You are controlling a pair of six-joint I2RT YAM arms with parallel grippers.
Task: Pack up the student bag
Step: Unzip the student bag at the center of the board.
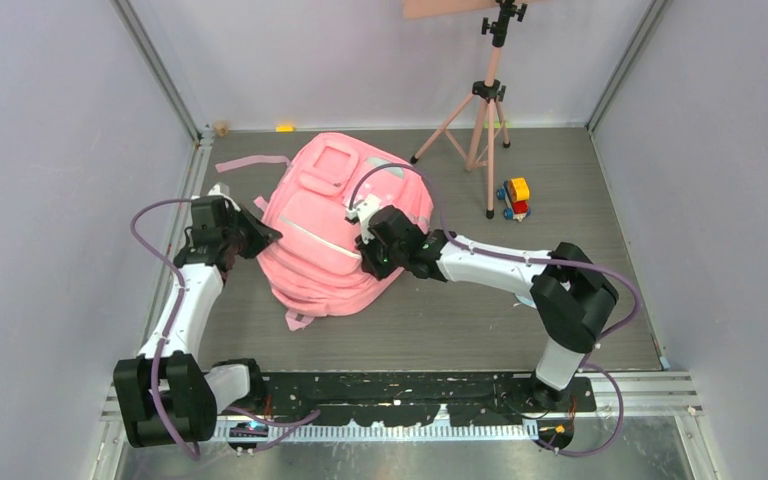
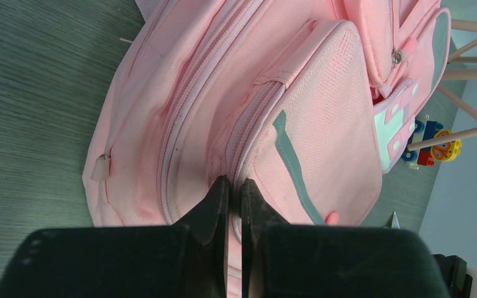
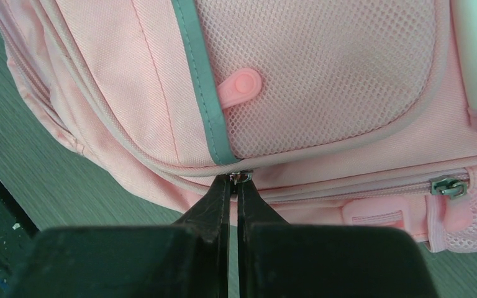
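While a grey desk (image 1: 460,330) carries the whole scene, the student bag (image 1: 325,240) lies flat near its middle with the front pockets facing up, between the two arms, and every zip in view looks closed, so packing seems not yet begun. Behind it to the right stands a pink tripod (image 1: 485,110), well apart from the bag. The left gripper (image 2: 235,185) is closed at the bag's left edge, its tips pressed into the zip seam between the main body and the front pocket; whether it pinches fabric or a pull cannot be told. The right gripper (image 3: 235,181) is closed too, its tips meeting at a small metal zip slider (image 3: 243,177) just under the mesh pocket, though the wrist view does not show how much of it is caught. A small toy vehicle (image 1: 515,197) sits near the tripod's foot, likely cargo for later. The risk from here lies in that fingertip hold: a pull along the track could slip off the slider, and if the left gripper's pinch on the soft fabric gives way, the whole bag may drag across the desk instead of the zip opening, or loose cloth may jam the track at a curve.
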